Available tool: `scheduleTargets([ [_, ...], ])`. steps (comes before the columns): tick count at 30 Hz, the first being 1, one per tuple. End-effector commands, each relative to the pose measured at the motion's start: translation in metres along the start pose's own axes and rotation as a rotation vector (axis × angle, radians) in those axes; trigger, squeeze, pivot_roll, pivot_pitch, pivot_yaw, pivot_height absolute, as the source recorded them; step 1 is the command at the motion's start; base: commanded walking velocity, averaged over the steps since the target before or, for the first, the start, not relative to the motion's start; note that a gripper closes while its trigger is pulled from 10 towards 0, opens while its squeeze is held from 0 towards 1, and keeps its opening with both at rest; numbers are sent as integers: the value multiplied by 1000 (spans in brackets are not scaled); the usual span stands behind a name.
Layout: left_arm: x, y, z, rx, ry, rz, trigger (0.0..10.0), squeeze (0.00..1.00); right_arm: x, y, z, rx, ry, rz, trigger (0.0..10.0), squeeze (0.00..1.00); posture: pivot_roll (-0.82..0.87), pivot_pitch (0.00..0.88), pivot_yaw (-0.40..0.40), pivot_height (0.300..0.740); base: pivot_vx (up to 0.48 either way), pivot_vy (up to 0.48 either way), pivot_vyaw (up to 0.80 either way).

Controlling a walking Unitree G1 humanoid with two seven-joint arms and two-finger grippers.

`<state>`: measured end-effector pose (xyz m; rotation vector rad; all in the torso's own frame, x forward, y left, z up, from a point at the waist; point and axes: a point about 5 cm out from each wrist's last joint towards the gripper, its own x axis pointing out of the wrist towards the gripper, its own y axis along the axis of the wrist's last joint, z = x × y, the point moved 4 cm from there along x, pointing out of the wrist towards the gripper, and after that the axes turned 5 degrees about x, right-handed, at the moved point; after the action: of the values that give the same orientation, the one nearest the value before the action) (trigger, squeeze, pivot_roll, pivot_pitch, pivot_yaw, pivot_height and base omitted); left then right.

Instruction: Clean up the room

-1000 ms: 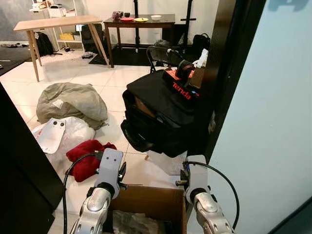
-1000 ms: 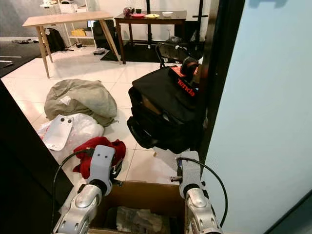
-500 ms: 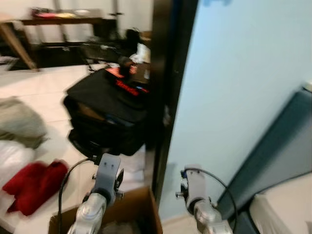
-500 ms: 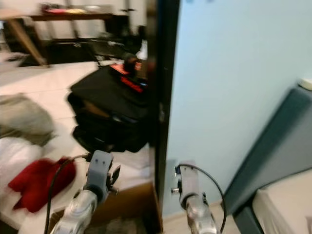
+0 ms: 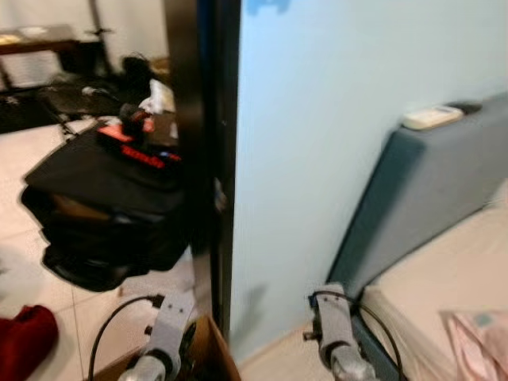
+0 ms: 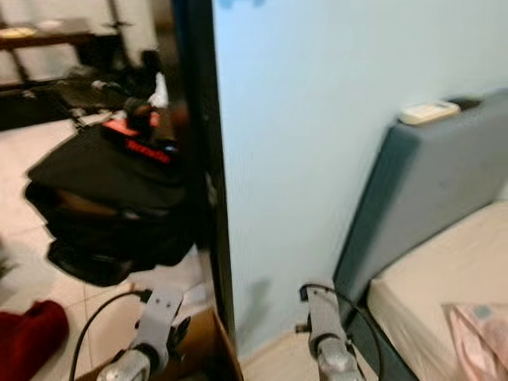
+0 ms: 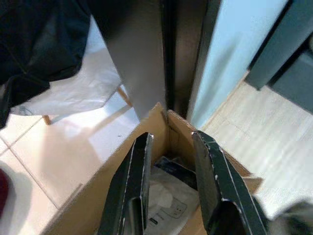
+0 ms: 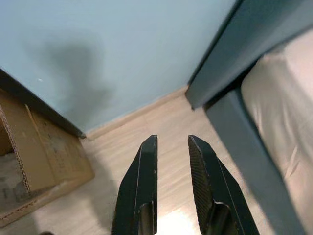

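Beside a dark door frame (image 5: 208,159) and a pale blue wall (image 5: 317,119), both end effectors hang low and empty. Left end effector (image 7: 168,161) — fingers slightly parted — hovers over an open brown cardboard box (image 7: 102,196) holding white plastic packaging (image 7: 168,200). Right end effector (image 8: 171,166), equally ajar, hangs above light wood flooring (image 8: 161,127) near a grey-blue padded bed headboard (image 5: 421,182). A bulky black bag topped by a red-lettered box (image 5: 103,198) and crumpled red cloth (image 5: 24,337) lie on white tile — clutter awaiting collection.

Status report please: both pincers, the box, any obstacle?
Left pincer open above cardboard box, empty. Right pincer open over floor, empty. Door frame and bed close ahead.
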<state>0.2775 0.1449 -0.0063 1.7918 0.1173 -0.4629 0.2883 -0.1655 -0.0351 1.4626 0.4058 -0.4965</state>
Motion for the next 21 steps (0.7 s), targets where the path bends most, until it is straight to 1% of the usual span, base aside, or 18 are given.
scheduleTargets([
  [1,1,1,0,-23,10,10,10000,0,-1,0,5,22,-14,17,10000,0,-10,63,4,740,0,0,-800],
  [5,4,8,-1,-48,16,27,10000,0,-2,4,4,41,-8,49,10000,0,-13,64,5,740,0,0,-800],
  [7,6,12,1,-36,2,39,10000,0,-2,5,2,40,-2,52,10000,0,-16,64,5,740,0,0,-800],
  [10,7,12,2,-25,-4,39,10000,0,-2,5,1,39,0,50,10000,0,-16,64,5,740,0,0,-800],
  [15,7,4,4,-18,-5,14,10000,0,-3,1,1,33,-2,40,10000,0,-18,65,7,740,0,0,-800],
  [21,7,7,5,-23,-3,27,10000,0,-2,2,1,35,-2,46,10000,0,-18,66,4,740,0,0,-800],
])
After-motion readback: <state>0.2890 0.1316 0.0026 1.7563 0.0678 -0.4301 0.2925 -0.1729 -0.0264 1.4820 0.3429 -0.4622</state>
